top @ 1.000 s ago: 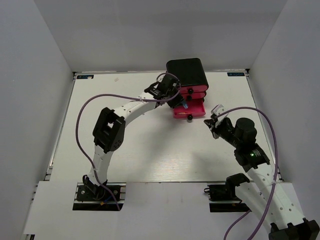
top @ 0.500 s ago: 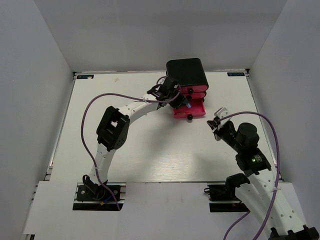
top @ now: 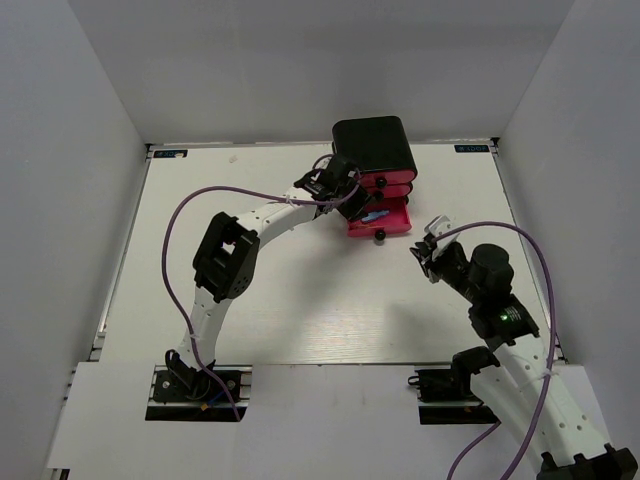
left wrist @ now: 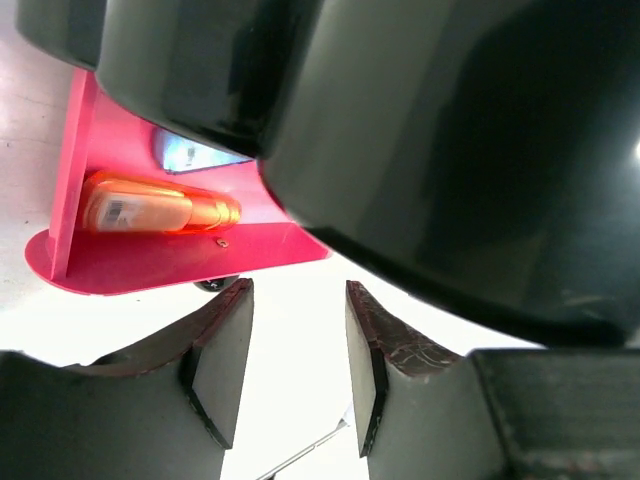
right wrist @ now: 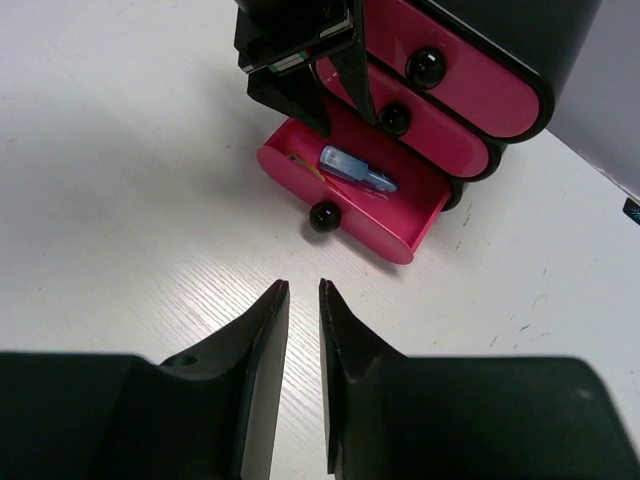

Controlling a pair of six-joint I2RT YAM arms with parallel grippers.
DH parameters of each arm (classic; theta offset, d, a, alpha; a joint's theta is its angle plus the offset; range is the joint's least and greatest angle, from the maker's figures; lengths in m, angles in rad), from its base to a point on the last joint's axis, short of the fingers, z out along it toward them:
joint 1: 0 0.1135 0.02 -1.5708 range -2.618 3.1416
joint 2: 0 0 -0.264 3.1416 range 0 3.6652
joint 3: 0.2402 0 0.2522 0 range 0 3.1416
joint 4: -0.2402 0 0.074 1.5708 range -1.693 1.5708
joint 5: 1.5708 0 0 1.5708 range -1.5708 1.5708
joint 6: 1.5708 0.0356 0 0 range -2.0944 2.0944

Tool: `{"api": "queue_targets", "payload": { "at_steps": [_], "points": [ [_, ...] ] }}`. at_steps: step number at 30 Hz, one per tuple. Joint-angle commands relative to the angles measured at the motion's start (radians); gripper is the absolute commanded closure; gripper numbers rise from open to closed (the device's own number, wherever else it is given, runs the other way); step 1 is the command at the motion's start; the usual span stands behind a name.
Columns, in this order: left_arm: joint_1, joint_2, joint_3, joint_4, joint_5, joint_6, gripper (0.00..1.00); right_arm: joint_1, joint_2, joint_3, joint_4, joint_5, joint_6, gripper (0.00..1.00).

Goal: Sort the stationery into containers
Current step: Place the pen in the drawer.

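The black cabinet (top: 375, 148) stands at the back with three pink drawers. Its bottom drawer (top: 392, 228) is pulled out, and the two above are pushed in. A light-blue cylinder (right wrist: 355, 170) lies in the open drawer beside an orange cylinder (left wrist: 160, 208). My left gripper (top: 348, 196) hovers at the drawer's left end, open, nothing between its fingers (left wrist: 228, 340). My right gripper (top: 430, 240) is right of the drawer, off the table, closed to a thin slit and empty. The sticks and the pen are out of view.
Black knobs mark the bottom drawer (right wrist: 322, 216) and the middle drawer (right wrist: 393, 118). White walls close the table (top: 300, 290) on three sides. The left arm's purple cable (top: 215, 195) loops over the table's left half.
The light-blue cylinder that was at my left gripper's tips now lies flat in the open drawer. The left gripper has stayed almost in place. The right gripper has barely moved.
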Motion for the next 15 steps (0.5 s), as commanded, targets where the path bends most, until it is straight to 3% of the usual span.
{"api": "queue_targets", "payload": {
  "at_steps": [1,5,6,10,15],
  "points": [
    [0.001,-0.053,-0.004,-0.035,0.017,0.018,0.48,-0.001,0.021,0.006,0.036,-0.018,0.007,0.75],
    [0.001,-0.179,-0.097,-0.058,-0.019,0.108,0.48,-0.004,0.076,0.001,0.027,-0.047,0.022,0.62],
    [0.001,-0.213,-0.155,-0.073,-0.029,0.129,0.49,-0.005,0.113,-0.005,0.027,-0.066,0.033,0.54],
    [0.001,-0.418,-0.372,-0.063,-0.062,0.270,0.47,-0.007,0.209,-0.030,0.084,-0.103,0.146,0.42],
    [0.012,-0.723,-0.712,-0.006,-0.124,0.364,0.22,-0.013,0.365,-0.019,0.177,-0.124,0.332,0.39]
  ]
}}
